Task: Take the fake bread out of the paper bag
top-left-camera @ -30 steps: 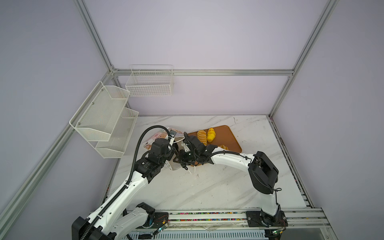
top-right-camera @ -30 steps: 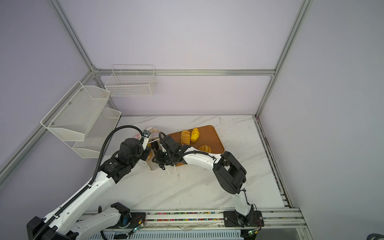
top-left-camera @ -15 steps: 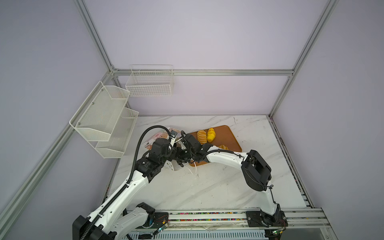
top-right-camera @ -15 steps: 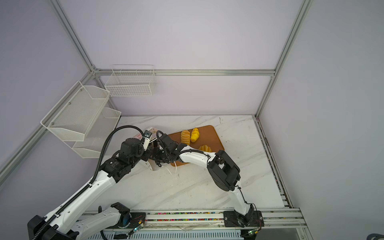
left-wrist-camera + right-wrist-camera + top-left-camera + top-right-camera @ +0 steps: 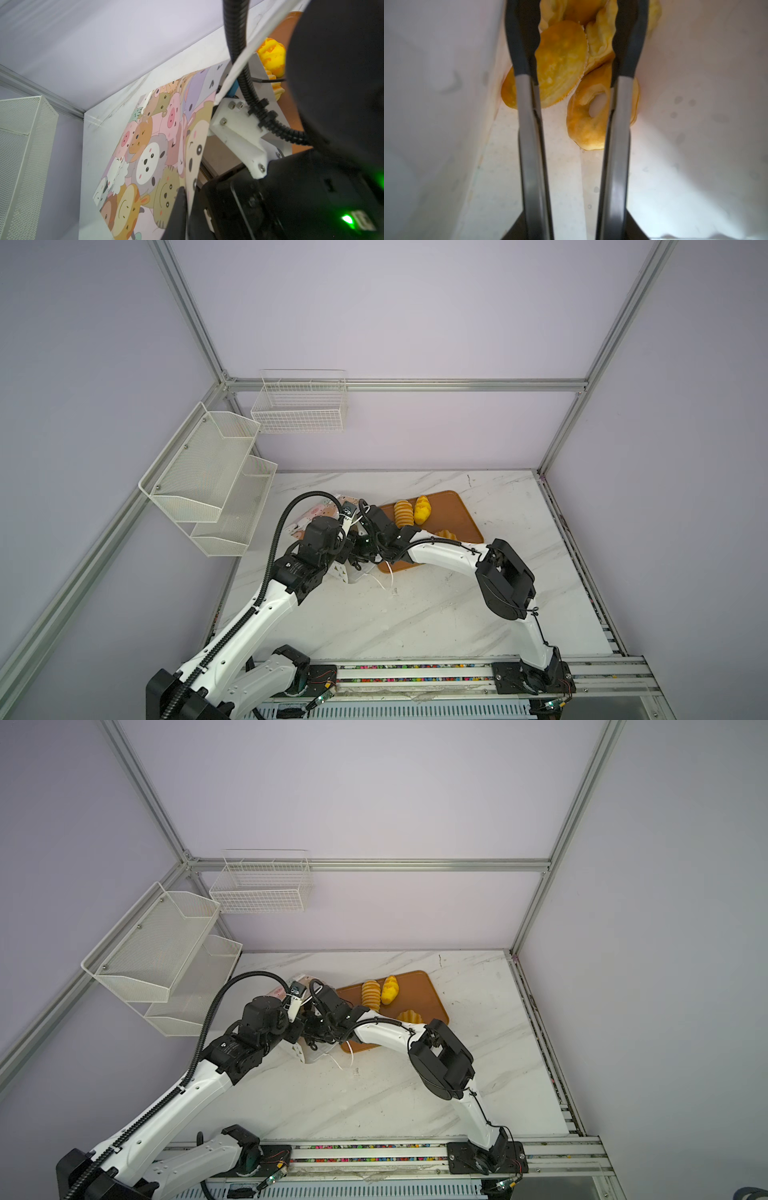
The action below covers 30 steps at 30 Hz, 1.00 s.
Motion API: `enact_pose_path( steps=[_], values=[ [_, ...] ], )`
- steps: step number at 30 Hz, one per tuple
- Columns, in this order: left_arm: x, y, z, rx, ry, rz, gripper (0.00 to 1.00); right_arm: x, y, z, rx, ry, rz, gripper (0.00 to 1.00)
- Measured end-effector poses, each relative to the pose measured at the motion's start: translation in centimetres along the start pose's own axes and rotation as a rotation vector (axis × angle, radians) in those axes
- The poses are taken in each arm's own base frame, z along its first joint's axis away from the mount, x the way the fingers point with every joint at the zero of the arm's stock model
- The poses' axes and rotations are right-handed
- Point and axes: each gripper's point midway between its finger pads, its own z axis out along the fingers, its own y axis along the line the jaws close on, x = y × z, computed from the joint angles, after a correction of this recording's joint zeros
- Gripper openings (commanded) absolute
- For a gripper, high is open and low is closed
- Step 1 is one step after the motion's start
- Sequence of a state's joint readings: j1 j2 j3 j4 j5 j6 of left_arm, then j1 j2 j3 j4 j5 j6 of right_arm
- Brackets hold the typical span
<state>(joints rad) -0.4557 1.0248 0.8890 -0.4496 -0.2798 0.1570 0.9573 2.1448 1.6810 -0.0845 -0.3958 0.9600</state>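
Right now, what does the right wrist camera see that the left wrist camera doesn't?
Only the right wrist view: inside the paper bag, a ring doughnut, a flat oval pastry and the open right tool. Only the left wrist view: the cartoon animals outside, a wire basket, the orange tray, a yellow roll. Both: the bag itself.

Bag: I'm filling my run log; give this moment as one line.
phase: reach into bag | left jaws: shut on bag edge | right jaws: open inside, by doughnut | tray: three breads out

Marble table (image 5: 415, 614) — paper bag (image 5: 318, 512), tray (image 5: 453, 512).
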Motion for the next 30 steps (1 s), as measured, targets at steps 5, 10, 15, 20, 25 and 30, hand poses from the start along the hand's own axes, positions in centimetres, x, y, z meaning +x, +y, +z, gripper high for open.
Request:
enact_pose_path(
  steps=[5,10,15,20,25,30],
  values=[
    [0.3,-0.2,0.3,0.011,0.016,-0.004,0.00,-0.3,-0.6,0.9,-0.002,-0.004,0.004,0.46],
    [0.4,-0.3,0.3,0.016,0.019,-0.004,0.00,-0.8,-0.8,1.3,-0.007,-0.005,0.008,0.46],
    [0.2,-0.3,0.4,0.018,0.018,-0.004,0.00,-1.5,-0.7,1.7,-0.024,-0.009,0.008,0.46],
    [0.3,-0.3,0.5,0.017,0.023,-0.004,0.00,-1.8,-0.8,2.5,-0.034,-0.004,0.006,0.39],
    [0.3,-0.3,0.6,0.016,0.025,-0.004,0.00,-1.9,-0.9,2.5,-0.033,-0.009,0.006,0.20],
    [0.4,-0.2,0.6,0.011,0.030,-0.002,0.00,-1.9,-1.7,2.6,-0.020,-0.018,0.002,0.04]
  ],
)
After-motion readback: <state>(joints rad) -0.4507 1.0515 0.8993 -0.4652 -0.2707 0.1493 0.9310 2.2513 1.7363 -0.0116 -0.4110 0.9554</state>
